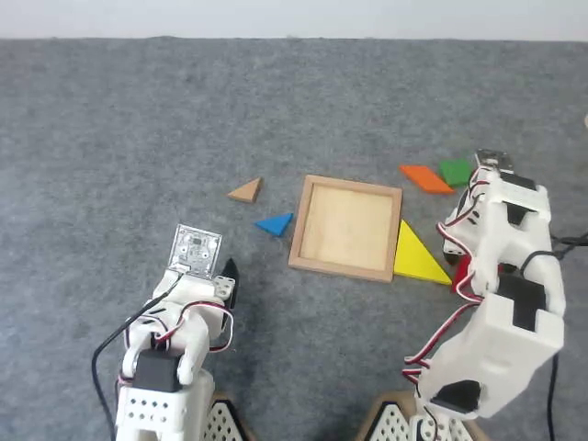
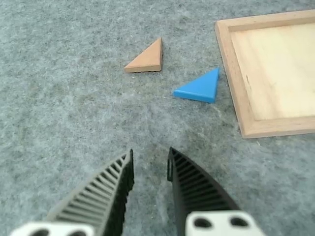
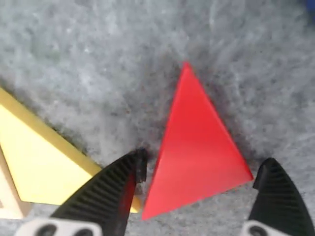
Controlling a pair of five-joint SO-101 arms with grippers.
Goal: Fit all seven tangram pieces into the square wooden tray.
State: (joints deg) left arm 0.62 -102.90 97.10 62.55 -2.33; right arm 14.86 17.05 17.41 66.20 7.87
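Tray [image 1: 299, 230] sits mid-table, square to me, nothing in it. The red triangle [image 3: 197, 142] lies flat on the grey mat [image 1: 138, 119] just right of the yellow triangle [image 1: 418, 257]; its sharp tip points away from the right gripper [image 3: 205, 161], long axis running out from between the fingers. That gripper is spread wide, straddling the red triangle's broad end; I cannot tell if either finger touches it. In the high view the right arm [image 1: 501, 276] hides most of the red piece. The yellow triangle lies against the tray's right rim, one tip pointing to the far side. The orange piece [image 1: 426, 177] lies beyond it, long axis slanting far-left to near-right, with the green piece [image 1: 454, 170] just beside it and partly cut off by the arm. Left of the tray, the blue triangle [image 2: 199, 87] and tan triangle [image 2: 147, 59] both point left in the high view, apart from each other. The left gripper [image 2: 150, 153] hangs low over bare mat near the blue one, fingers slightly parted, holding nothing; the left arm [image 1: 175, 340] is folded back.
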